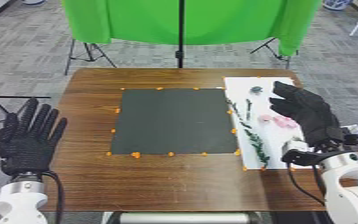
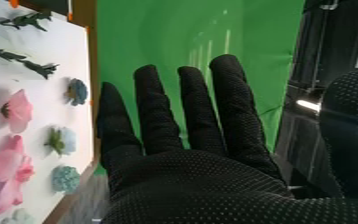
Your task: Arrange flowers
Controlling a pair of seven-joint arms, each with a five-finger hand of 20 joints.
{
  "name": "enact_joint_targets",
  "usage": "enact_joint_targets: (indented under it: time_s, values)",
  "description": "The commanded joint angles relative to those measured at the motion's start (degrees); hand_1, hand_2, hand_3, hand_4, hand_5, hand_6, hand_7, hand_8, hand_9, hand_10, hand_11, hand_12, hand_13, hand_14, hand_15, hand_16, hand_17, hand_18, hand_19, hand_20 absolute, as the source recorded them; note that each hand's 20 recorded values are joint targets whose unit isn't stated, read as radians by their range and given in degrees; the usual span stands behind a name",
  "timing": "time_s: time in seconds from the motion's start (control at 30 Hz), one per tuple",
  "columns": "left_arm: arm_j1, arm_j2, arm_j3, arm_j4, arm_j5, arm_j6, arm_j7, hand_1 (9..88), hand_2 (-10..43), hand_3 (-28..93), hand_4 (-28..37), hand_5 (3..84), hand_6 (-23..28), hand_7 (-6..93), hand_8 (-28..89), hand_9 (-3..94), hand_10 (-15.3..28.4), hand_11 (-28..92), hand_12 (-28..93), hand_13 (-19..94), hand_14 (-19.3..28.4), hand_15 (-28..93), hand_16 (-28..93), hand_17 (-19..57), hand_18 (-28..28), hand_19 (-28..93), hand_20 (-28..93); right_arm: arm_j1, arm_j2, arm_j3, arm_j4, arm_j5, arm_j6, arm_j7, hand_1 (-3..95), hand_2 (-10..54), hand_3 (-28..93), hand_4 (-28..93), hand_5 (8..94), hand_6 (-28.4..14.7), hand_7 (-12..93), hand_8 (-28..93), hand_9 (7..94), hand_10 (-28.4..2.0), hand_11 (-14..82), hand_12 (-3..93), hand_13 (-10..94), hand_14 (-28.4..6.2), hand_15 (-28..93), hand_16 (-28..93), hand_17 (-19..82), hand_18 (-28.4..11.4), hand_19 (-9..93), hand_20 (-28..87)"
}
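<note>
r. hand w/ fingers straight, nothing in it, over r. edge of white sheet
pink flowers, blue flowers & green sprigs lie on the sheet, just r. of dark mat; l. hand (also empty, fingers straight & a bit apart) is by table's l. edge.

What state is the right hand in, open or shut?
Open. The right hand has its fingers straight and spread before the green cloth, holding nothing.
</note>
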Motion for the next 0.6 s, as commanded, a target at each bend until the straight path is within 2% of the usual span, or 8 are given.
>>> enact_joint_targets:
  time_s: [0.03,0.07,0.17,0.27,0.3,0.37,0.47,0.6]
  values:
    - [0.6,-0.40,0.33,0.03,-0.60,-0.28,-0.10,22.5,13.9,76,-28.3,36.1,4.3,6.4,-9,27.9,9.8,8,6,19,7.1,9,-5,-2.7,9.7,16,12,-0.1,0.4,0.5,-0.4,-0.9,0.8,0.7,13.5,8.6,79,-26,46.1,-2.4,11,-11,41.0,-11.1,4.3,8.6,35,-15.5,11,15,11,-16.9,22,14]
    - [0.5,-0.43,0.27,0.07,-0.78,-0.26,-0.07,22.5,13.9,76,-28.3,36.1,4.3,6.4,-9,27.9,9.8,8,6,19,7.1,9,-5,-2.7,9.7,16,12,0.0,0.4,0.6,-0.5,-1.2,0.9,1.4,13.9,8.4,79,-26,46.1,-2.5,11,-11,40.9,-12.0,4.3,8.8,35,-15.5,11,15,11,-17.0,25,15]
    - [0.6,-0.45,0.10,0.09,-1.30,-0.59,0.04,22.5,13.9,76,-28.3,36.5,4.5,6.9,-9,28.5,10.3,9,6,21,7.7,10,-4,-2.8,9.7,17,12,-0.3,0.7,0.1,-1.5,-4.9,4.6,4.6,17.4,5.8,79,-26,46.7,-3.8,11,-11,41.4,-14.2,4.4,9.6,44,-15.0,16,20,11,-18.7,47,25]
    - [0.6,-0.49,0.17,0.07,-1.37,-0.37,0.04,22.5,13.9,76,-28.3,37.1,4.9,7.1,-9,29.2,10.6,10,7,22,8.3,11,-4,-2.8,9.9,17,12,0.1,1.3,-1.0,-2.7,-12.5,9.9,9.6,22.3,1.2,79,-25,48.3,-5.1,11,-11,45.6,-14.4,7.5,11.4,49,-14.0,34,21,13,-19.5,59,29]
    - [0.4,-0.49,0.27,0.17,-1.41,-0.33,-0.07,22.5,13.9,76,-28.3,37.3,4.9,7.2,-9,29.3,10.6,10,7,22,8.4,12,-4,-2.8,9.9,17,12,0.0,1.5,-1.0,-3.2,-15.5,11.0,11.3,24.0,-0.6,79,-25,49.5,-5.5,11,-11,49.2,-14.6,10.8,13.2,50,-13.9,45,20,15,-19.7,63,31]
    - [0.3,-0.52,0.47,0.24,-1.42,-0.44,-0.18,22.5,13.9,76,-28.3,37.5,4.9,7.4,-9,29.8,10.7,10,7,22,8.6,12,-4,-2.8,10.0,17,12,0.2,2.0,-1.5,-4.0,-22.1,13.5,16.5,28.3,-5.4,77,-25,53.0,-6.0,12,-12,58.0,-15.3,26.4,19.7,52,-14.7,69,25,18,-20.8,71,36]
    - [0.2,-0.56,0.56,0.31,-1.58,-0.45,-0.33,22.4,13.9,76,-28.3,38.1,5.1,7.6,-8,30.6,10.8,10,8,23,8.8,12,-4,-2.9,10.1,17,12,0.2,3.0,-3.3,-4.6,-36.9,16.3,25.2,32.8,-9.3,74,-26,60.0,-4.7,14,-12,64.9,-15.5,46.0,27.8,59,-14.4,81,33,24,-23.1,80,41]
    - [0.7,-0.59,0.19,0.01,-1.52,-0.18,-0.11,22.5,14.0,76,-28.3,38.6,5.2,7.9,-8,31.2,10.9,10,8,24,8.9,13,-4,-2.8,10.1,17,12,3.2,3.9,-8.4,-4.1,-50.9,12.7,34.0,35.8,-9.5,71,-28,67.6,-3.5,16,-12,68.2,-14.9,54.9,33.2,64,-13.8,84,36,29,-24.3,85,44]
